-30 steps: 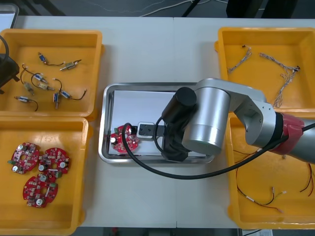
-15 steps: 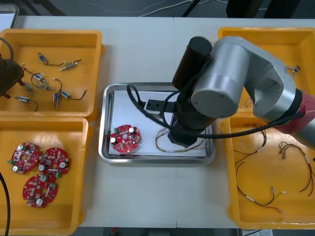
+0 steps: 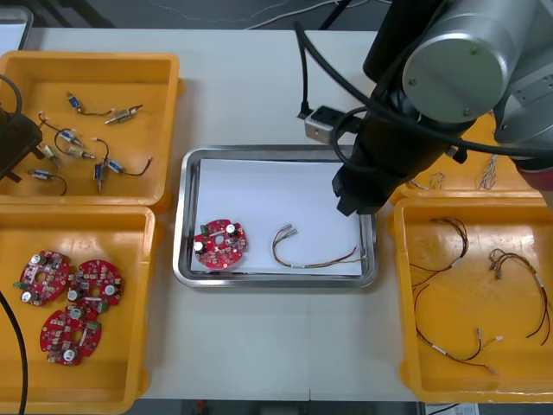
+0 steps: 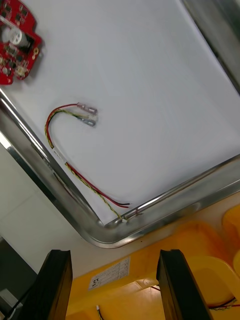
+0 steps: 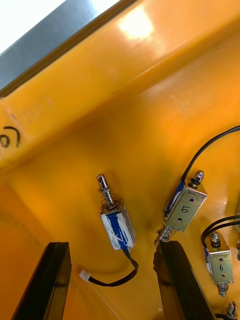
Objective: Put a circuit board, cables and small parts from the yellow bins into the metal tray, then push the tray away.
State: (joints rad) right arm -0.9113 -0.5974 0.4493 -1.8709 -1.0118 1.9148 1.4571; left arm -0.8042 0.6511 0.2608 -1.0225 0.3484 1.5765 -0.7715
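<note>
While left tool (image 5: 112,250), right tool (image 4: 115,257) gape, tray (image 3: 276,279) holds one board (image 3: 219,243), one cable (image 4: 59,155), bin (image 3: 86,59) perhaps seven small parts (image 3: 108,166)

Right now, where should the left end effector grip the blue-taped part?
Grip the part across its taped boxy body, descending from above with the left end effector open astride it. The flat sides suit a pinch; the sprung pin and black cable would likely slip.

Light table (image 3: 259,346) w/ ctr seam, dark floor (image 3: 173,10) beyond far edge.
</note>
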